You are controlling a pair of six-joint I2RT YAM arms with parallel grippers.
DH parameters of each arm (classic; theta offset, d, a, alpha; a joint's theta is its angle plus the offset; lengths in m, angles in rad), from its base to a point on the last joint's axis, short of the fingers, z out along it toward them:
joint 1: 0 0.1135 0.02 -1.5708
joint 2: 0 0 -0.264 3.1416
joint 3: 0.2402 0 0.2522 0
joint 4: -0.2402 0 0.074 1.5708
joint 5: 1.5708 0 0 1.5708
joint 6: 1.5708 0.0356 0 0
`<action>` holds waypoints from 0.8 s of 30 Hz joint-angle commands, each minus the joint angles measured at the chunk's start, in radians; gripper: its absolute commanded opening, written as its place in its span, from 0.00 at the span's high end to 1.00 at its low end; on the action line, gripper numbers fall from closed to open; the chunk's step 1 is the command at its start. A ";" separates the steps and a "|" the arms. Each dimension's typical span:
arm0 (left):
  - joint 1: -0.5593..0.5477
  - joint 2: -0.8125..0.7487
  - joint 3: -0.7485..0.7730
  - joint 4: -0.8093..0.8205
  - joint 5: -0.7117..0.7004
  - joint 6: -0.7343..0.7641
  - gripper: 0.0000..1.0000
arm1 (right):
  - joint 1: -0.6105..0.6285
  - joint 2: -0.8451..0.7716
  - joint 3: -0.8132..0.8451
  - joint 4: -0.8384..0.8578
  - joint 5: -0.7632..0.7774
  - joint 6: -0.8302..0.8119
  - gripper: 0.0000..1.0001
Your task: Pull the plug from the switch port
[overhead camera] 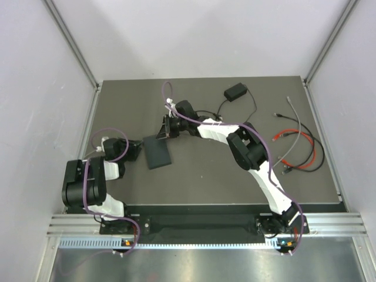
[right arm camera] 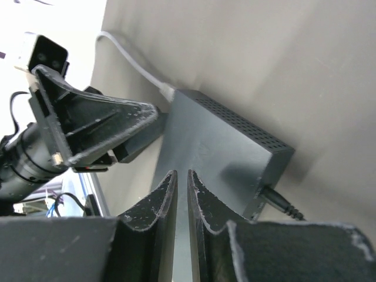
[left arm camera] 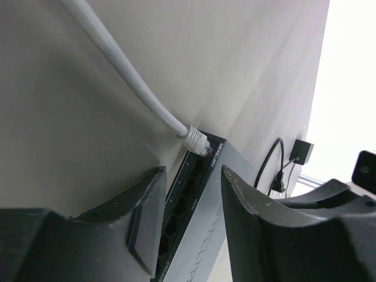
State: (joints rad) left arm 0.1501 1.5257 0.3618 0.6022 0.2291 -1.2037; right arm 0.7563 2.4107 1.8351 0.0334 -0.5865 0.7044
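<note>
Left gripper (left arm camera: pixel 192 176) stands open, straddling the switch (left arm camera: pixel 207 229) at its socket edge. Right gripper (right arm camera: pixel 181 176), nearly closed and empty, sits over the switch. I would centre the left on the grey plug (left arm camera: pixel 195 141) in the end port, close firmly, and pull straight out.

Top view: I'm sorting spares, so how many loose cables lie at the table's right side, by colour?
Grey cable: 1
Red cable: 1
Black cable: 2
Total: 4
</note>
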 commanded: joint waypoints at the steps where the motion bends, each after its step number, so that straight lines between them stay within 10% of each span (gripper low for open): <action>1: 0.006 0.036 -0.014 0.071 -0.001 -0.019 0.53 | 0.017 0.030 0.061 0.019 0.004 0.004 0.88; 24: 0.003 0.131 0.000 0.096 -0.065 -0.100 0.61 | 0.026 0.094 0.116 -0.056 0.010 -0.006 0.91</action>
State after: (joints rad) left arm 0.1497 1.6321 0.3626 0.7414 0.2169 -1.3163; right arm 0.7601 2.4775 1.9030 0.0010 -0.5816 0.7109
